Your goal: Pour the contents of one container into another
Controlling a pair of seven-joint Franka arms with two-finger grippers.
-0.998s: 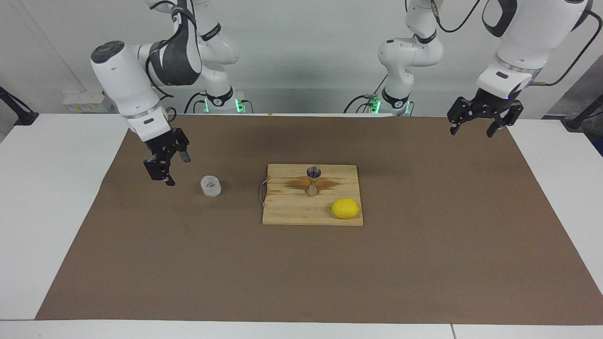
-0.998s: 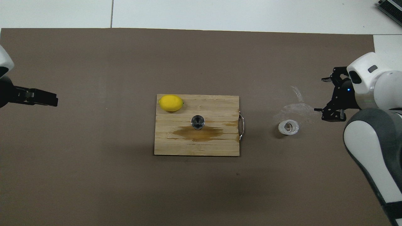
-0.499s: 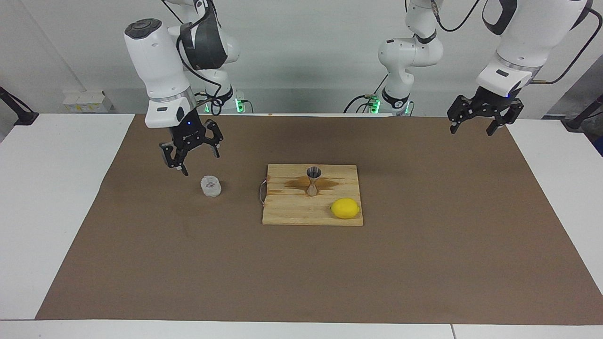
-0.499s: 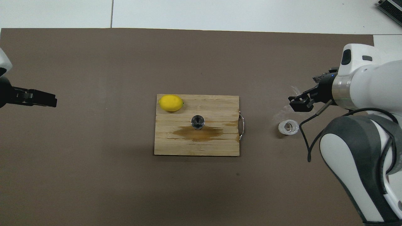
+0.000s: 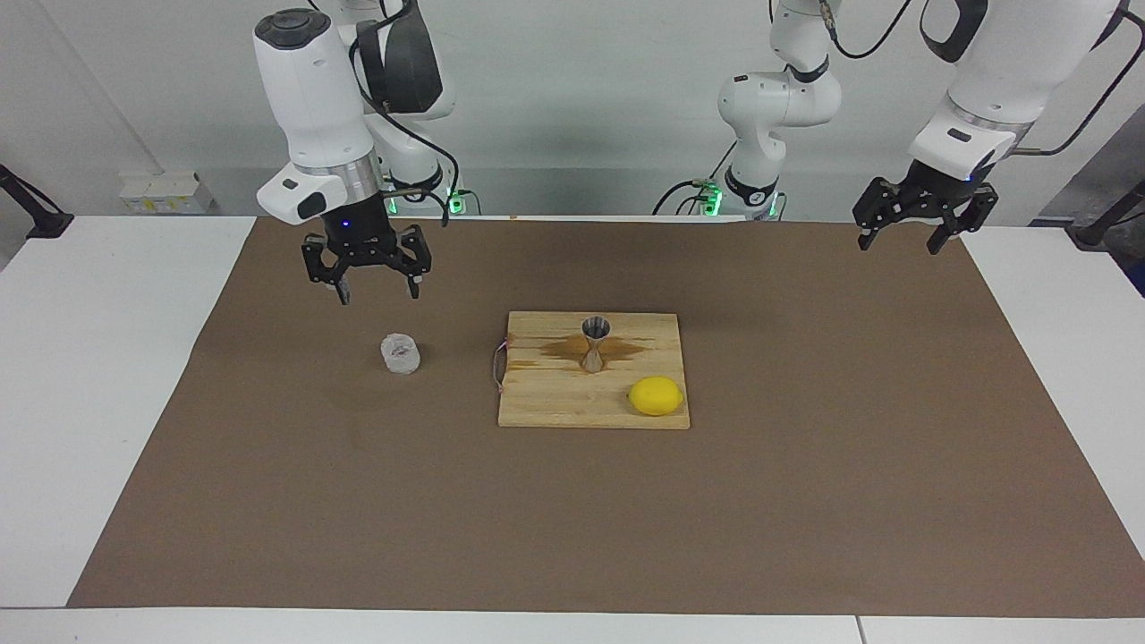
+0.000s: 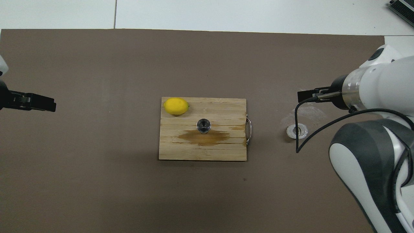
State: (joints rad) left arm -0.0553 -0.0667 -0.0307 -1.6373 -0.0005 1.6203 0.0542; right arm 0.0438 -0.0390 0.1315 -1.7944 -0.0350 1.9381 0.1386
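Faceted glass cup [image 5: 400, 353] | hourglass metal jigger [image 5: 596, 343] | slatted wooden board [image 5: 555, 402]

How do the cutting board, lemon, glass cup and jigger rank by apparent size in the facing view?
1. Cutting board, by far the largest.
2. Lemon.
3. Glass cup and jigger: too alike to rank; the cup looks wider and squat, the jigger taller and narrow.

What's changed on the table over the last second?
The right gripper rose a little above the mat near the glass cup, twisting while pointing down, open and empty. The left gripper, jigger, lemon and cutting board stayed put.
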